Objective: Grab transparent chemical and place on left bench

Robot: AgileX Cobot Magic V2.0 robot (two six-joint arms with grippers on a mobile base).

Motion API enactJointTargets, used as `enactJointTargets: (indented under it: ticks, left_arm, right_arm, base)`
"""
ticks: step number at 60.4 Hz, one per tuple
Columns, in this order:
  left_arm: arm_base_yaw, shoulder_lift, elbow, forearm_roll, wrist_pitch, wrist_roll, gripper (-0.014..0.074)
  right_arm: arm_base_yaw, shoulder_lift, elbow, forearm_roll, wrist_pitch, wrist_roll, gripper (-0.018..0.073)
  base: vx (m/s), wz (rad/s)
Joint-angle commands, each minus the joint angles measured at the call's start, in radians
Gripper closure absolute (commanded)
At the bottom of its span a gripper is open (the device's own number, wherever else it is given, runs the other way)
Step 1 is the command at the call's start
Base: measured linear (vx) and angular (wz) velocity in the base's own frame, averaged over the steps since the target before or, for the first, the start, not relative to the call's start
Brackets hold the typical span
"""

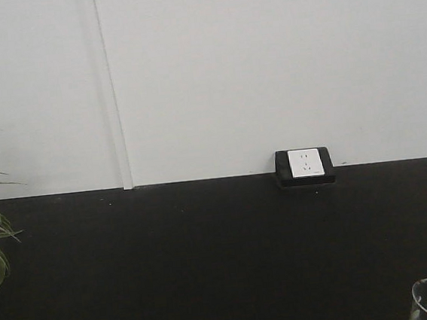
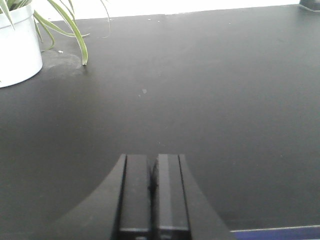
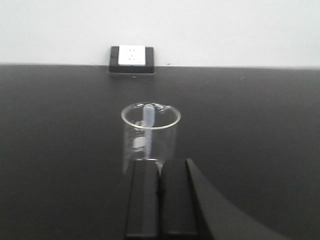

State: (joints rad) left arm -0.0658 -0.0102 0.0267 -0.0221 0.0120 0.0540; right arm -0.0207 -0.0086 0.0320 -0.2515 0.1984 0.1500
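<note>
my right pincer (image 3: 160, 164): jaws pressed together, holding nothing | transparent chemical (image 3: 150, 132): upright on black benchtop (image 3: 260, 125), just beyond my right fingertips, nearer than wall socket (image 3: 132, 56) | my left pincer (image 2: 154, 160): jaws together, empty, plant pot (image 2: 17, 45) far left

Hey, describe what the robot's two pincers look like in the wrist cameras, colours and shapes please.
Both look alike. The left pincer has two flat, rectangular matte black fingers with squared tips, flanked by black housing that flares outward in a curve. The right pincer has the same black build. No cables or markings show.
</note>
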Motion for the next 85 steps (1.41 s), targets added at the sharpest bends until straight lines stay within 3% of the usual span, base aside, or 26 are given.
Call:
enactJointTargets:
  ticks: [1,7,13,26,33,41,52,68,74,85]
  left_arm:
    - [-0.002,-0.019,0.016,-0.001,-0.078,-0.008,0.0600]
    - [-0.002,-0.019,0.016,-0.001,-0.078,-0.008,0.0600]
    - [-0.002,-0.019,0.016,-0.001,-0.078,-0.008,0.0600]
    - [-0.002,-0.019,0.016,-0.001,-0.078,-0.008,0.0600]
    - [-0.002,-0.019,0.016,-0.001,-0.078,-0.008,0.0600]
    - [-0.002,-0.019,0.016,-0.001,-0.078,-0.008,0.0600]
    - [-0.002,-0.019,0.016,-0.001,-0.078,-0.008,0.0600]
    - [-0.002,-0.019,0.016,-0.001,-0.078,-0.008,0.0600]
    - [-0.002,-0.019,0.016,-0.001,-0.078,-0.008,0.0600]
    - [-0.002,-0.019,0.016,-0.001,-0.078,-0.008,0.0600]
  right_arm:
    - [-0.002,-0.012,0.005,-0.121,-0.082,-0.058,0.0566]
    - [-0.002,-0.012,0.004,-0.178,-0.100,-0.060,0.0566]
    - [0.001,-0.012,0.004,-0.144,-0.210,0.002,0.0566]
    - [0.001,-0.012,0.004,-0.144,-0.362,0.002,0.0566]
    - [0.001,-0.012,0.004,-0.135,-0.406,0.014,0.0566]
    - [0.001,-0.012,-0.004,-0.090,-0.401,0.098,0.0561]
    - [0.001,0.016,-0.171,-0.060,-0.323,0.121,0.0545]
    - [0.001,0.270,-0.472,-0.110,0.096,0.101,0.0454]
    - [0.001,0.360,-0.482,-0.154,0.121,0.104,0.0407]
    - [0.001,0.492,-0.482,-0.153,0.091,0.108,0.0335]
  base:
    - [0.00,0.00]
    - [0.00,0.00]
    - [0.00,0.00]
    - [0.00,0.00]
    - [0.00,0.00]
    - [0.00,0.00]
    - [0.00,0.00]
    - [0.00,0.00]
    - [0.00,0.00]
    - [0.00,0.00]
